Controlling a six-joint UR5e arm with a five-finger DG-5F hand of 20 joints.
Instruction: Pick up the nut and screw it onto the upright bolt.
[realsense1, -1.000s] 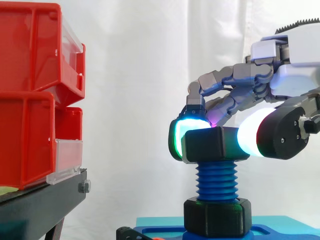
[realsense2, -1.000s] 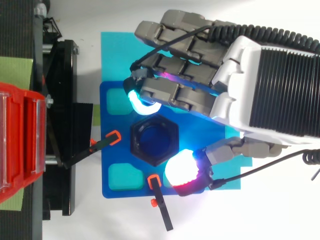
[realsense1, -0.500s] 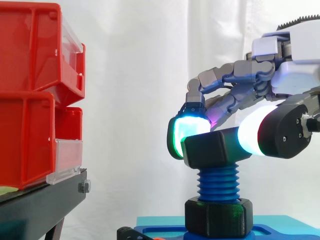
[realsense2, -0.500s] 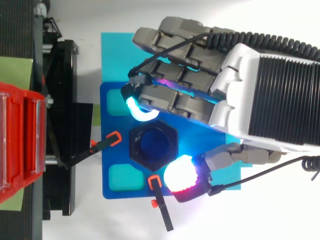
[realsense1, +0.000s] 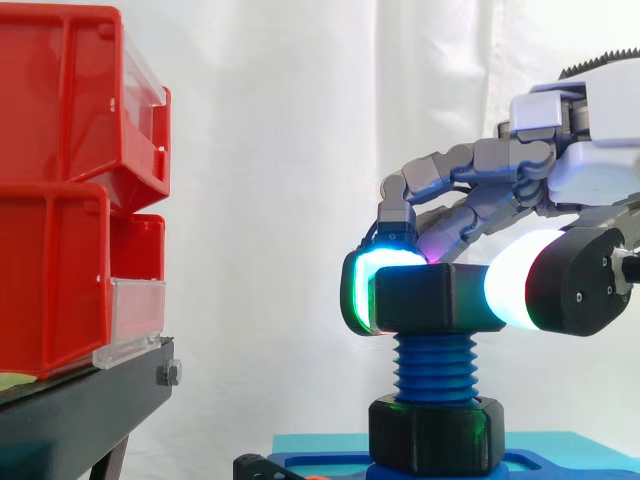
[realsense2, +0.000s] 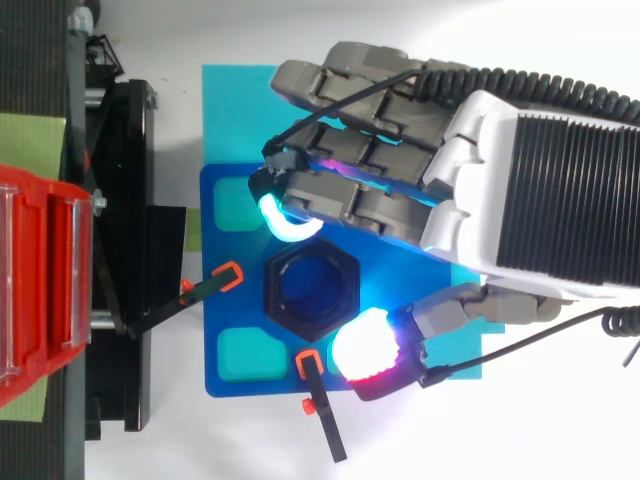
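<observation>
A black hex nut (realsense1: 435, 298) sits level on top of the upright blue bolt (realsense1: 435, 366), whose threads show below it. Seen from above, the nut (realsense2: 310, 292) rings the bolt's blue end. My hand (realsense2: 520, 190) reaches in from the right and is shut on the nut. A cyan-green fingertip (realsense1: 362, 290) presses its far left side, and the white-glowing thumb pad (realsense2: 362, 348) presses its near right side. A second black hex piece (realsense1: 435, 432) sits at the bolt's foot on the blue base plate (realsense2: 225, 310).
Stacked red bins (realsense1: 70, 180) stand on a black stand (realsense1: 80, 410) at the left. Two black clamp arms with orange tips (realsense2: 228, 275) (realsense2: 308, 365) lie on the base plate beside the bolt. A cyan mat (realsense2: 235, 110) lies under the plate.
The nut was tilted half a second ago and now sits level on the bolt. My hand has shifted slightly right and down, staying closed on the nut.
</observation>
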